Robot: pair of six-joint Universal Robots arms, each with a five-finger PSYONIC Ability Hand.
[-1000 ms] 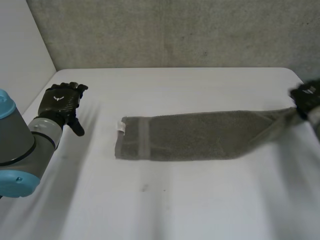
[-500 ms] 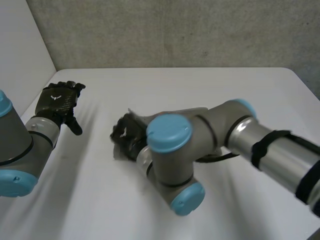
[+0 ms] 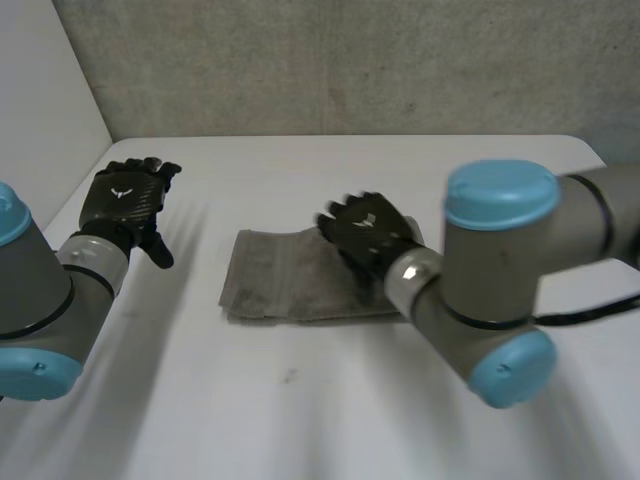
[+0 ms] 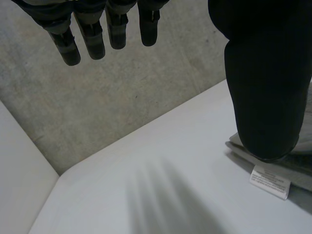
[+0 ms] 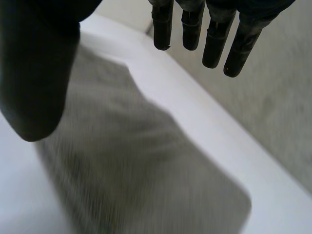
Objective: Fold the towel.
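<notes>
1. The towel (image 3: 275,278) is now lying folded to about half its length in the middle of the frame on the table (image 3: 300,420). A second ago it was stretching flat toward the right edge.
2. The right hand (image 3: 368,235) was pinching the towel's end at the right edge a second ago and reaching over its left end half a second ago. It is now sitting over the towel's right part, just right of centre.
3. The left hand (image 3: 125,200) is staying at the frame's left, well apart from the towel, as before.
4. In the right wrist view, the right hand (image 5: 34,73) is keeping its fingers (image 5: 214,44) straight and spread from the thumb, gripping nothing. The towel (image 5: 146,170) is lying under its palm, not touching it.
5. In the left wrist view, the left hand (image 4: 265,83) is likewise holding its fingers (image 4: 92,41) straight and empty. A corner of the towel (image 4: 300,170) is lying just past its thumb, carrying a white label (image 4: 269,181).
</notes>
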